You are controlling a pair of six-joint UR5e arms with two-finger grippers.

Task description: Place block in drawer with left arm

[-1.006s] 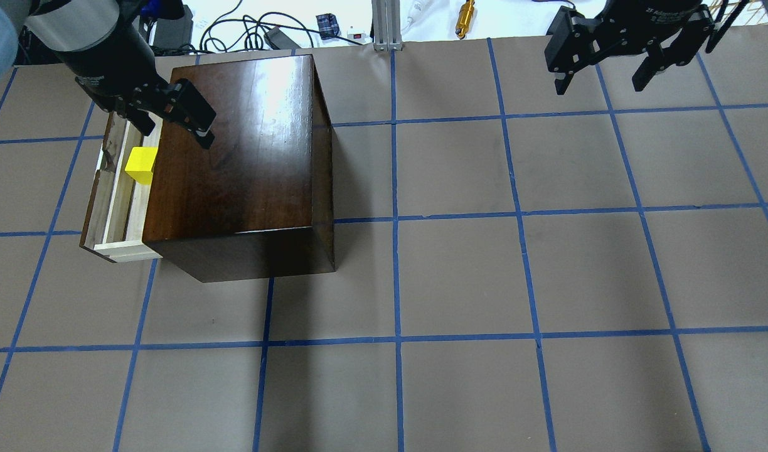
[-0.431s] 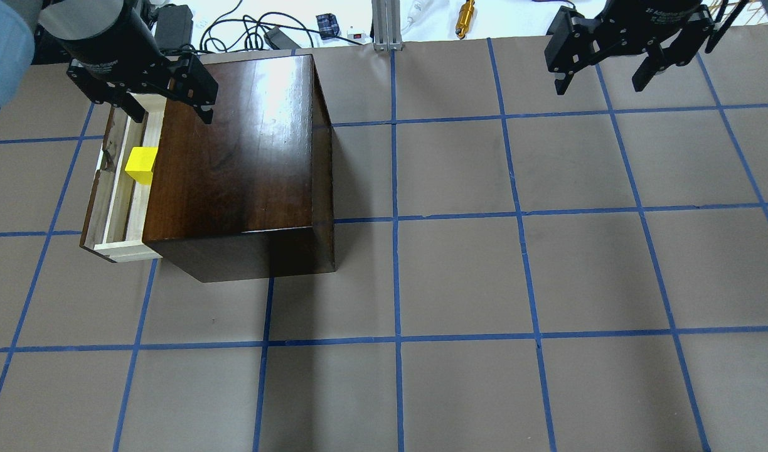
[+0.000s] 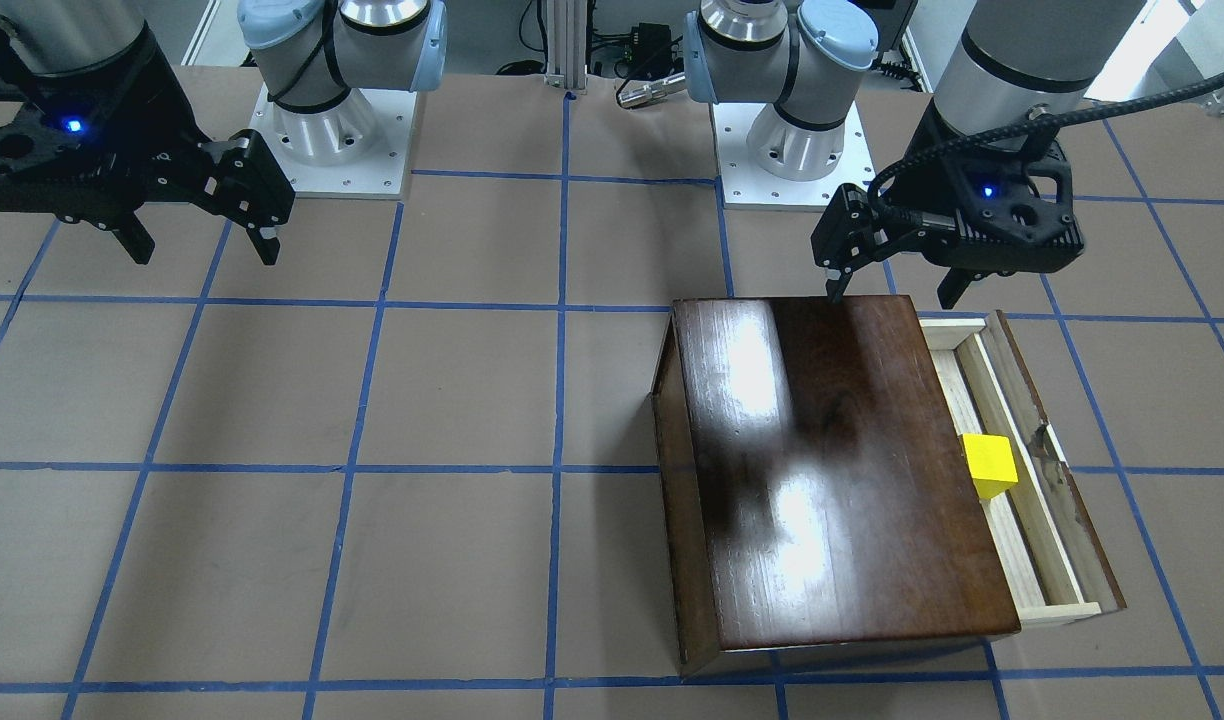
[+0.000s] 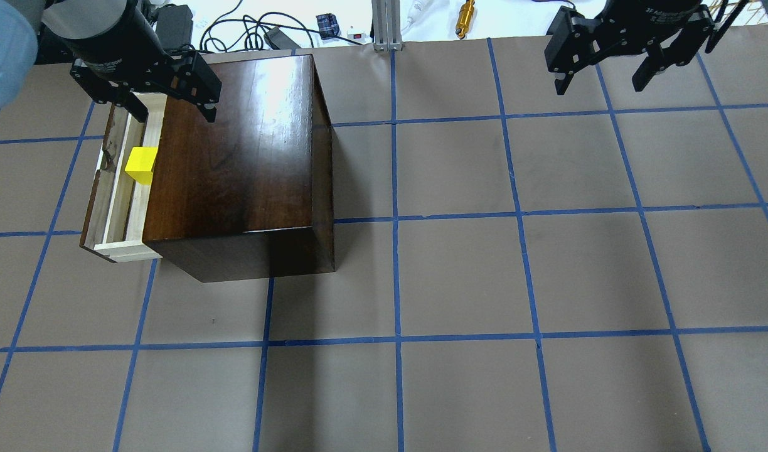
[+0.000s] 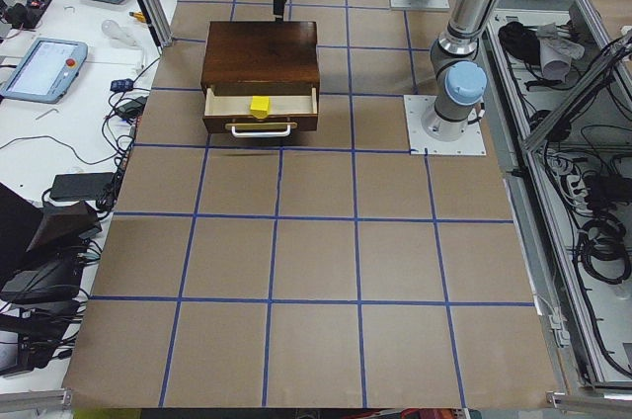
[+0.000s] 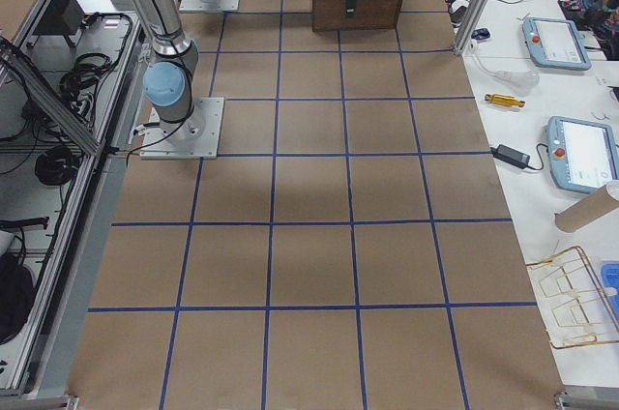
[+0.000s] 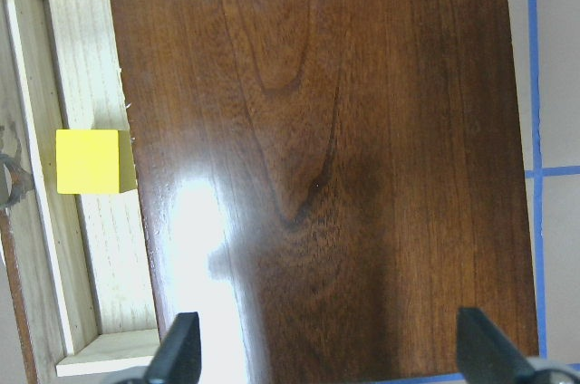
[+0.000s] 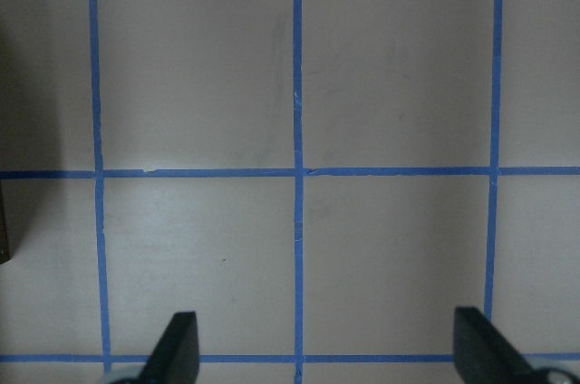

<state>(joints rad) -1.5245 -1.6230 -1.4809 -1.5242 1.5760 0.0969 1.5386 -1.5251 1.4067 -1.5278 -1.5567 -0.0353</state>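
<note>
The yellow block (image 4: 141,162) lies in the open drawer (image 4: 117,207) that sticks out of the dark-brown cabinet (image 4: 233,150). It also shows in the front view (image 3: 989,463) and in the left wrist view (image 7: 89,161). My left gripper (image 4: 174,114) is open and empty. It hovers above the cabinet's edge and the drawer's end (image 3: 957,335), apart from the block; the front view shows it too (image 3: 890,297). My right gripper (image 4: 598,86) is open and empty, far off above bare table.
The drawer's pale handle (image 5: 260,128) faces the table's left end. Both robot bases (image 3: 332,130) (image 3: 792,140) stand behind the cabinet in the front view. Cables, an aluminium post (image 4: 387,25) and a gold tool (image 4: 465,19) lie past the table's edge.
My left gripper has drawn away from the block toward the overhead view's top and has turned, so that its fingers now stand level. The block stays in the drawer. The right arm has not moved.
</note>
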